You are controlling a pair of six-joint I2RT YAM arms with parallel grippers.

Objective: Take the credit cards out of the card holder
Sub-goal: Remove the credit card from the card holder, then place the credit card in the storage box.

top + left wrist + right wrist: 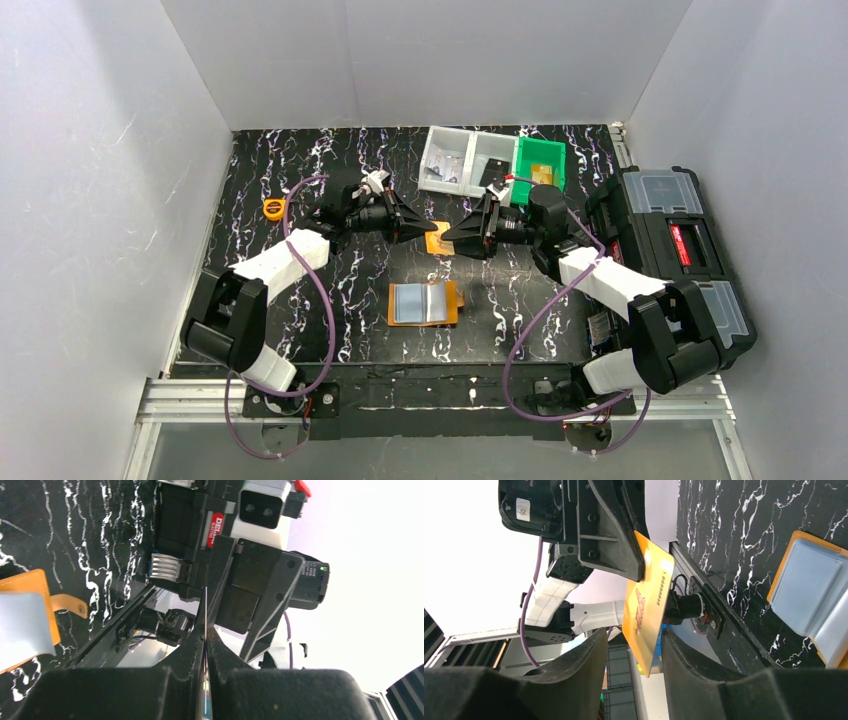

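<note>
The left end effector [205, 641] is clenched on an orange credit card [646, 605], while the right end effector [451, 240] is released, jaws apart around it.

card [440, 240] behind card holder [452, 298], bins [468, 150] further back, toolbox [680, 250] rt

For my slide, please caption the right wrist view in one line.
Left gripper pinches a thin orange plastic card between the open jaws of the right gripper.

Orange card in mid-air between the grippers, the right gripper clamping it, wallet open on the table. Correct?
No: the left gripper clamps the card; the right gripper's jaws stand open around it, as the right wrist view shows. Rest holds.
</note>
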